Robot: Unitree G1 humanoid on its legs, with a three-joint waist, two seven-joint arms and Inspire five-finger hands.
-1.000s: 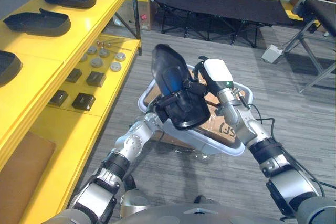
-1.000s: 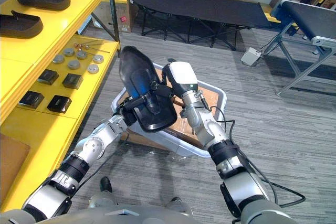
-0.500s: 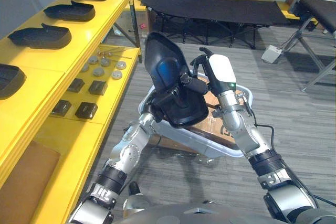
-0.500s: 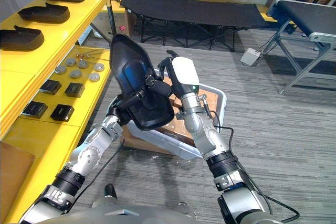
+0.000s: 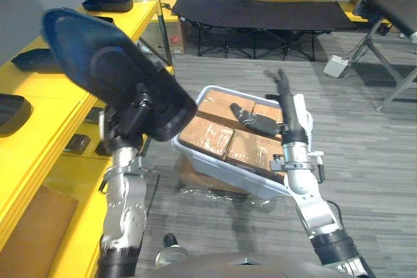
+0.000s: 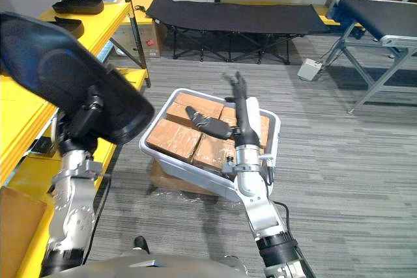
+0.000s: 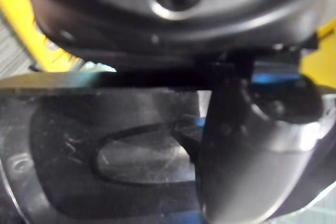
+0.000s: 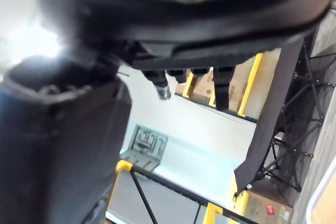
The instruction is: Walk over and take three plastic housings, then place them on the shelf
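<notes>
Shelf: a yellow rack (image 5: 49, 105) runs along the robot's left, with a lower level beneath the top one.
Cot: a black folding cot (image 5: 260, 12) stands on the grey floor, well beyond the bin.
Bin: a white bin (image 6: 186, 172) sits on the floor in front of the robot, packed with brown parcels (image 5: 207, 136).
Held housing: a large black plastic housing (image 5: 111, 76) is raised high on the left, over the edge of the rack's top level and clear of the bin.
Shelved housings: further black housings lie on the top level, one at the far end (image 5: 109, 2) and one at the near end (image 5: 13, 105).
Left robot hand: the left robot hand (image 5: 128, 118) is clamped on the raised housing's lower edge, thumb across its surface.
Right robot hand: the right robot hand (image 6: 241, 105) hangs above the parcels with fingers straight and apart, thumb out to the side, holding nothing.
Small parts: a dark block (image 5: 78, 142) lies on the lower level.
</notes>
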